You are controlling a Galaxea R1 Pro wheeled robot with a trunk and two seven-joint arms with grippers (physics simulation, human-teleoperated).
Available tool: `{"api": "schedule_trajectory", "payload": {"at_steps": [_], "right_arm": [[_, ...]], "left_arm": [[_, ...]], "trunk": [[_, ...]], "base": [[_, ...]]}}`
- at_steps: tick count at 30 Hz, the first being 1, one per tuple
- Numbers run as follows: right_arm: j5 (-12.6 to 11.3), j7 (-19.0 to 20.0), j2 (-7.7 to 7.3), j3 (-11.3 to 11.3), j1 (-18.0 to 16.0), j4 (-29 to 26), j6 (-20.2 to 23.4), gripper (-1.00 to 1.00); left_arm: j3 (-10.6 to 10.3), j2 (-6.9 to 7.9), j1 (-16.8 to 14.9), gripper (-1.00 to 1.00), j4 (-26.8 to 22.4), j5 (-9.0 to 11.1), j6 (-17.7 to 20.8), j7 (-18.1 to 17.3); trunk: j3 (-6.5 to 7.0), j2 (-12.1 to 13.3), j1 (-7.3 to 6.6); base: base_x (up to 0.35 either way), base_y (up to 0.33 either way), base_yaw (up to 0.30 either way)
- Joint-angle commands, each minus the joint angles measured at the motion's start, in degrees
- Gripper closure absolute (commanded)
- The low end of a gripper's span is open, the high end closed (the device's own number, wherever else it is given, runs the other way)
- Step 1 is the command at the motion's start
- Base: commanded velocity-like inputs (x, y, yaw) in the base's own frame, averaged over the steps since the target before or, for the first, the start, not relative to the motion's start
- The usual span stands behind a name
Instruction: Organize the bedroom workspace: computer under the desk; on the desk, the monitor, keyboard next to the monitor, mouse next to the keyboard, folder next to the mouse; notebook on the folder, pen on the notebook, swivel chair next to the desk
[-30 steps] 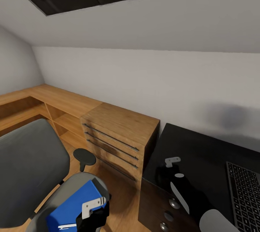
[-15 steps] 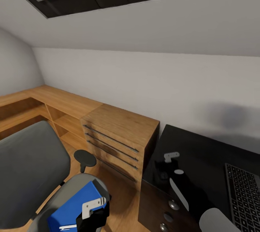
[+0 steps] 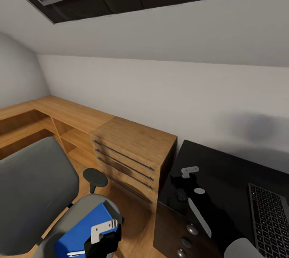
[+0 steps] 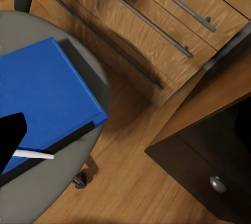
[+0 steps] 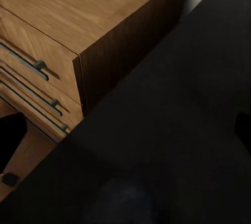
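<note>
Two end effectors show on my head feed. My left end effector hangs over the near edge of the blue folder, which lies flat on the grey seat of the swivel chair; I cannot tell whether its fingers are apart or together. On the left wrist feed the pen lies on the folder near its dark spine. My right end effector hovers over the near left corner of the black worktop, and I cannot tell its state either. Right of it on the worktop lies the keyboard. Just left of the worktop stands a light-wood chest with long bar handles.
</note>
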Motion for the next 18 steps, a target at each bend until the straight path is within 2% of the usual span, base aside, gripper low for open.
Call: {"api": "schedule_trajectory", "payload": {"at_steps": [1, 5, 9, 12, 13, 18], "right_arm": [[-0.7, -0.63, -0.12, 0.28, 0.84, -1.98, 1.11, -1.0], [-0.99, -0.78, -0.14, 0.25, 2.17, -6.29, 4.06, -1.0], [-1.44, -0.84, -0.16, 0.24, 5.08, -12.19, 5.93, -1.0], [-2.82, -0.86, -0.16, 0.21, 6.94, -15.92, 6.39, -1.0], [-8.4, -1.05, -0.2, 0.13, 8.23, -19.89, 7.86, -1.0], [-9.68, -1.81, -0.24, 0.09, 8.38, -20.44, 8.26, -1.0]], "left_arm": [[-0.04, 0.0, -0.01, -1.0, -0.1, 0.45, 0.16, 0.38], [-0.05, 0.0, -0.01, -1.0, -0.1, 0.45, 0.15, 0.39], [-0.03, 0.01, -0.01, -1.0, -0.1, 0.48, 0.18, 0.39], [-0.03, 0.0, -0.01, -1.0, -0.1, 0.51, 0.22, 0.39], [-0.02, 0.0, -0.01, -1.0, -0.1, 0.46, 0.23, 0.39], [0.0, 0.0, -0.01, -1.0, -0.1, 0.45, 0.23, 0.46]], "trunk": [[0.13, 0.37, -0.22], [0.85, 1.98, -1.09], [1.57, 3.58, -1.97], [2.11, 4.79, -2.63], [2.29, 5.19, -2.85], [3.18, 7.19, -3.95]], "base": [[0.0, 0.0, 0.0], [0.0, 0.0, 0.0], [0.0, 0.0, 0.0], [0.0, 0.0, 0.0], [0.0, 0.0, 0.0], [0.0, 0.0, 0.0]]}}
